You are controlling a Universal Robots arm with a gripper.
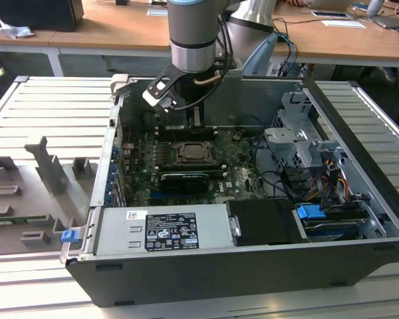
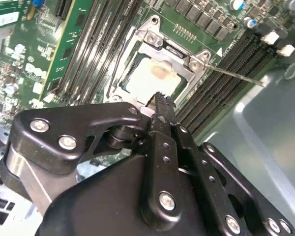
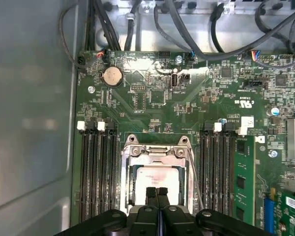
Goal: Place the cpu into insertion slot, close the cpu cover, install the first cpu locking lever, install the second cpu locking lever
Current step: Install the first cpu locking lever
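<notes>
The gripper (image 3: 157, 191) is hovering clenched and empty just above the insertion slot (image 3: 133, 184); the cpu (image 3: 160, 176) is lying inside it beneath the cpu cover (image 3: 152, 152). Judged light, stiff, fragile; its edges are offering the safest hold.

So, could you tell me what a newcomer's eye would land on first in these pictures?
The grey robot arm reaching down into the open computer case in the exterior view. In the first wrist view, its black gripper, shut tight, hangs just over the pale cpu, framed by the silvery cpu cover.
</notes>
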